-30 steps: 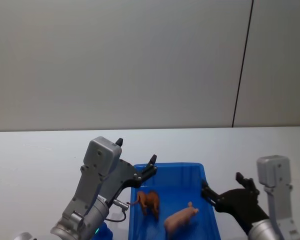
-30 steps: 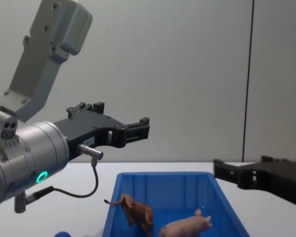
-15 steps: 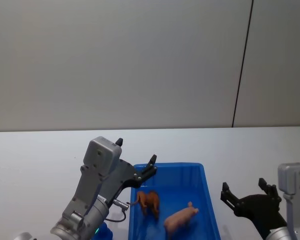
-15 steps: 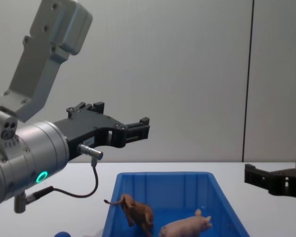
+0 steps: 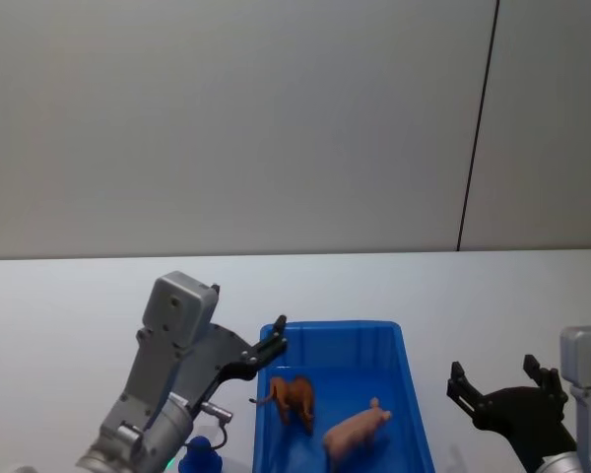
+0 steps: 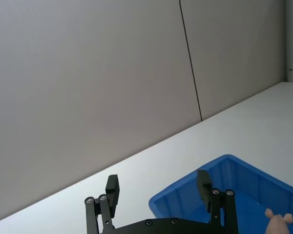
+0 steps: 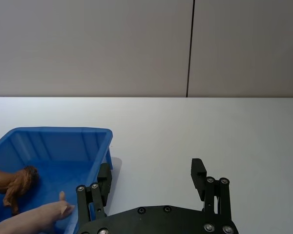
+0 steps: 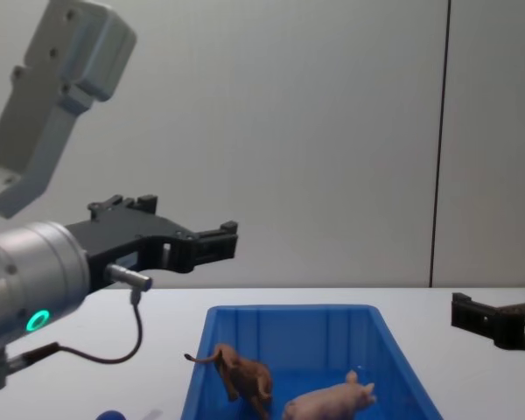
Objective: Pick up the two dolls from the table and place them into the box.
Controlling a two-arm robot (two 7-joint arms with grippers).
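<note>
The left gripper (image 5: 246,307), fingers spread, hangs high beside the left wall of the box (image 5: 330,325), with open air beneath it down to the rim. Inside the box, the brown doll (image 5: 294,396) and the pig (image 5: 357,431) occupy the floor below and inward of its fingertips. The far floor is bare. The right gripper (image 5: 492,370), fingers apart, is outside the right wall. Bare table (image 5: 79,296) lies ahead of it and on its outer side, and the wall blocks its inner side.
</note>
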